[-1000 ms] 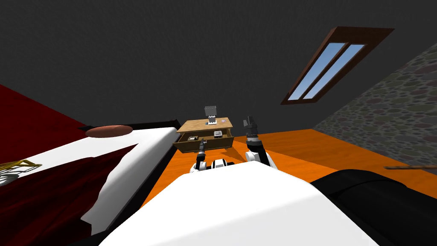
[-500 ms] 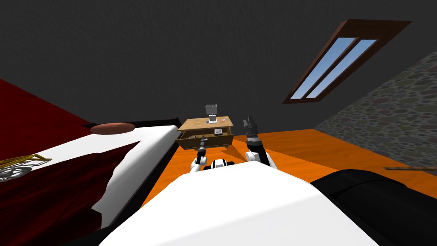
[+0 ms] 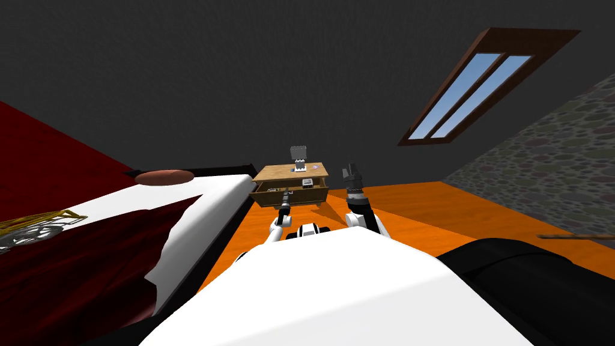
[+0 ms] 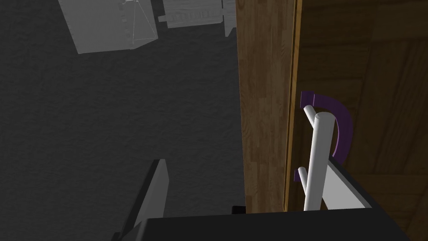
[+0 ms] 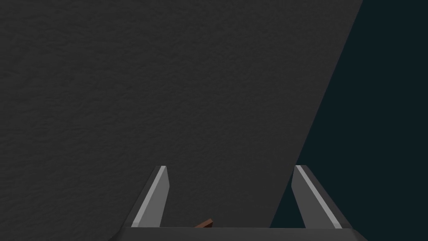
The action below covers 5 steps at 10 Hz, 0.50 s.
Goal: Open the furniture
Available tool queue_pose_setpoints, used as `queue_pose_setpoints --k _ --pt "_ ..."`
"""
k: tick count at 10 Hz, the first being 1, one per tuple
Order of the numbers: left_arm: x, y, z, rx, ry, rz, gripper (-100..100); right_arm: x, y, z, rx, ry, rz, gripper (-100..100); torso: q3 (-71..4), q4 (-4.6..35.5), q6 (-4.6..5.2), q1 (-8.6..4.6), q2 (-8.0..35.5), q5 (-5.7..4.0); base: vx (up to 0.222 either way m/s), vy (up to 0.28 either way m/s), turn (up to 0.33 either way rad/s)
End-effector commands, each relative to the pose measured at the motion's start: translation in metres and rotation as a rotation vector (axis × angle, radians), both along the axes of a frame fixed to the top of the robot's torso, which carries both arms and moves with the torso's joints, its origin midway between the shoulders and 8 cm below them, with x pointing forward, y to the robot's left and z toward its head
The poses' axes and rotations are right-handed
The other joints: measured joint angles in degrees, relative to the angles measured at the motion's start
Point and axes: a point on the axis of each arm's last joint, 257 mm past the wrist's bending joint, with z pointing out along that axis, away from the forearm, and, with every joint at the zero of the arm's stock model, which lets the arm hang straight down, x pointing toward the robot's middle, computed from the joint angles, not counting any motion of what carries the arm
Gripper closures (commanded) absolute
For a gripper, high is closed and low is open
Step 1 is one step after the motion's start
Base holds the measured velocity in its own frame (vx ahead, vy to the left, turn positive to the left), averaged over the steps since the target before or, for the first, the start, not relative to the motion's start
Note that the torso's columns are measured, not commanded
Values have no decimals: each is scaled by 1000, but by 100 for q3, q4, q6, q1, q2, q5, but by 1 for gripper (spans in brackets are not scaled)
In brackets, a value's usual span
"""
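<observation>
Bed point(image 3: 204, 193) just beside nightstand point(image 3: 276, 175)

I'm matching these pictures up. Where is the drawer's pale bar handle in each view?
Head view: too small to pick out; it sits on the drawer front, at the tip of the left pincer.
Left wrist view: the handle stands between the open fingers, close by one.
Right wrist view: the right pincer, open, raised beside the nightstand.
Shared landmark: the wooden drawer.
</observation>
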Motion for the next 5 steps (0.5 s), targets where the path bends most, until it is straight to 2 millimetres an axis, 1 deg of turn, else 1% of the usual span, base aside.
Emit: queue_pose_setpoints --k 1,5 --pt "-1 0 -3 0 6 1 0 0 0 0 0 0 0 0 -8 -5 3 3 -14 2 0 0 0" --pt "-3 1 -7 0 16 2 0 0 0 0 0 0 0 0 -17 -21 6 10 -29 9 0 0 0"
